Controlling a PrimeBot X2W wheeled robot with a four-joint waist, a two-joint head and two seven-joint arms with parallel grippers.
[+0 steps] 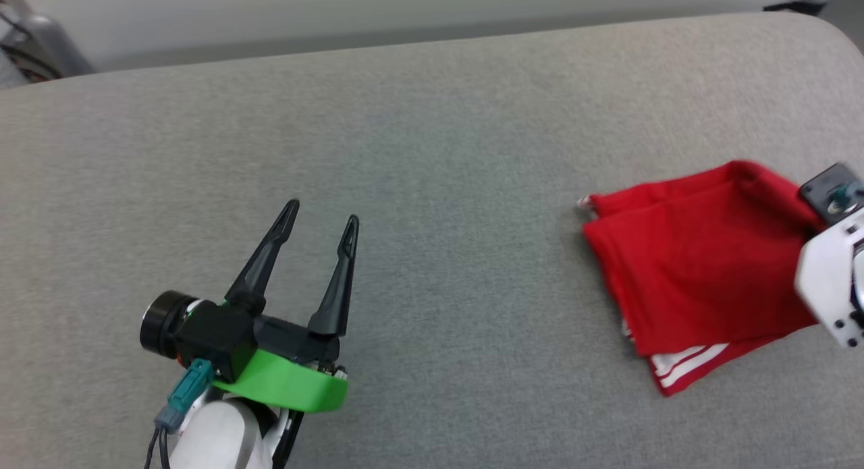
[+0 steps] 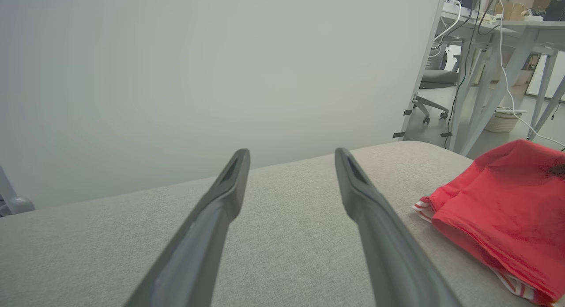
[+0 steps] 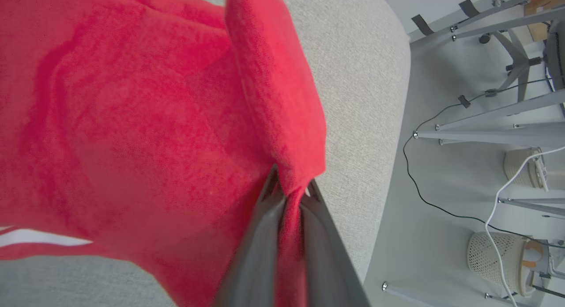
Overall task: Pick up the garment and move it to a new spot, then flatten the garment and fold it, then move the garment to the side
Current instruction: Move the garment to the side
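Right claw (image 3: 291, 183): closed, pinching a raised ridge of the garment (image 3: 132, 121). Red cloth is bunching between the two dark fingers (image 3: 260, 236) and running down the gap between them. Most of the garment is spreading to the left of this claw in the right wrist view; a narrow fold is rising straight ahead of its tips.

Head view: the garment (image 1: 695, 266) is lying folded on the grey fabric-covered counter (image 1: 439, 152). The edge under the right arm's white wrist housing (image 1: 827, 266) is lifting into a peak. The fingers are hiding behind that housing here.

White and red striped trim (image 1: 688, 361) is peeking out from under the red layers at the end of the garment farthest from the pinch. It is also showing at the left of the right wrist view (image 3: 39, 238).

Left claw (image 1: 323, 211): open, jaws standing wide and gripping nothing, hovering over bare counter. The garment is sitting well apart from it, off to its right side; in the left wrist view it (image 2: 507, 201) is lying beyond the right-hand finger (image 2: 379, 236).

Beyond the left claw (image 2: 292, 151): a pale wall panel (image 2: 220, 68). Beyond the counter's rounded corner: desk legs (image 3: 485, 132), cables (image 3: 423, 196) and a woven basket (image 3: 494, 254) on the floor.
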